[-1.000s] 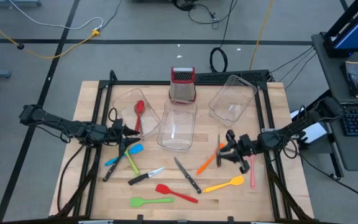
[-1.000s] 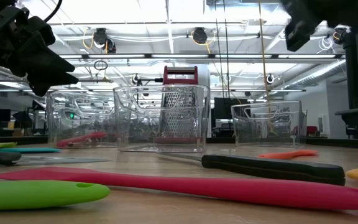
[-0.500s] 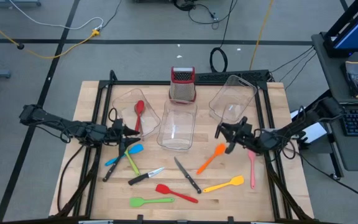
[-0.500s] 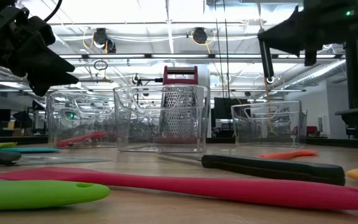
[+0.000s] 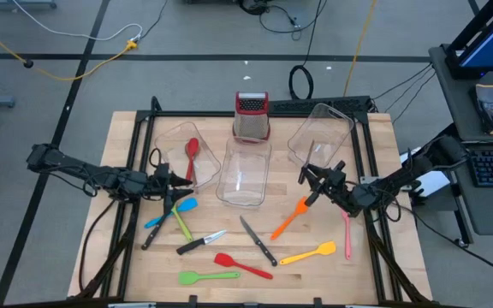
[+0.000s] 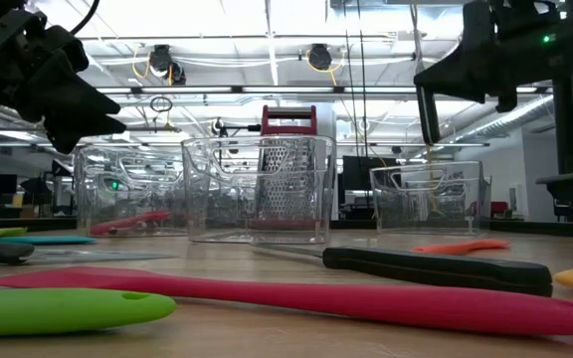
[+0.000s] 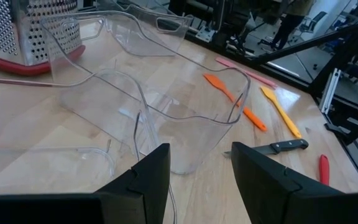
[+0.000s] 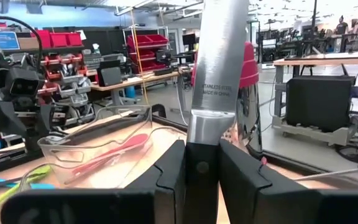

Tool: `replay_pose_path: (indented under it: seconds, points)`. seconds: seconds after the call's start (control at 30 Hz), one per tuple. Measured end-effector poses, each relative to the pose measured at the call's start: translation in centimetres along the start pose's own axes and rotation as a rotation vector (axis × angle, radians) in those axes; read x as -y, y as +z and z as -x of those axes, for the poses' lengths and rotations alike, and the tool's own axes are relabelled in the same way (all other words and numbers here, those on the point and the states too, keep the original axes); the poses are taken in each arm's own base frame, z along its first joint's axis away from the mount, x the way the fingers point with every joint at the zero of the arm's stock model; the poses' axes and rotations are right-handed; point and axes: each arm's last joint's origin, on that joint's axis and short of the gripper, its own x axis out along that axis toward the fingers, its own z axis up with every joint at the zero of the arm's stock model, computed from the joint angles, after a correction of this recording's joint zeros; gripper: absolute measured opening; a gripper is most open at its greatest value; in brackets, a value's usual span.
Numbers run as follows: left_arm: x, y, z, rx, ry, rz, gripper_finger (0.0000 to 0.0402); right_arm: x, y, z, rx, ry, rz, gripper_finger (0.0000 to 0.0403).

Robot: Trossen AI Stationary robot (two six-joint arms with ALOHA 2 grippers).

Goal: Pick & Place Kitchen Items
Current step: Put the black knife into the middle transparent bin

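Observation:
My right gripper [image 8: 202, 167] is shut on a black-handled steel knife over the table's right part [image 5: 313, 177], beside the right clear tub [image 5: 319, 137]. The knife's blade [image 8: 219, 62] rises in front of the wrist camera. My left gripper [image 7: 194, 180] hangs open and holds nothing; it is at the left tub [image 5: 175, 141], where a red spoon [image 5: 192, 158] lies on the tub's floor. Orange [image 5: 288, 220], yellow [image 5: 308, 253], pink [image 5: 347, 233], red [image 5: 242, 266], green [image 5: 208, 276] and blue [image 5: 171, 212] utensils lie flat on the wood, as do two knives [image 5: 258, 240] [image 5: 200, 243]. My right gripper pinches the knife between its two fingers at the top of the black handle [image 8: 197, 163], just under the blade. The fingers lie about level, pointing toward the table's left, across the knife. The knife is clear of the table, blade up, with the handle [image 6: 428, 114] hanging below the fingers.
A middle clear tub [image 5: 245, 171] stands between the arms. A steel grater with a red top [image 5: 252, 115] stands behind it at the far edge. A black frame [image 5: 368, 162] runs along the table's sides. Free wood shows at the near right corner.
My right gripper has tipped up from pointing down to about level and has gone toward the far edge, nearer the right tub. The knife in it has swung from lying level to standing with its blade up. My left arm has kept still.

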Motion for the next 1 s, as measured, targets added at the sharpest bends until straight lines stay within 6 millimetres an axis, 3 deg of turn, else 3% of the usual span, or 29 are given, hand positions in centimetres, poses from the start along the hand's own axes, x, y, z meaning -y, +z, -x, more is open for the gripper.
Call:
replay_pose_path:
  seconds: [0.33,0.63,1.0]
  points:
    - [0.7,1.3,0.1,0.122,-0.084,-0.01,0.0172,-1.0,-0.1,-0.2,-0.051,0.426,-0.158,0.0065]
    - [1.6,2.3,-0.1,0.206,-0.198,0.009,0.0172,-1.4,0.5,-0.3,-0.052,0.699,-0.248,0.0065]
    - [2.6,2.4,-2.5,0.264,-0.235,0.03,0.0172,-2.6,2.7,-0.8,0.111,0.734,-0.195,0.0065]
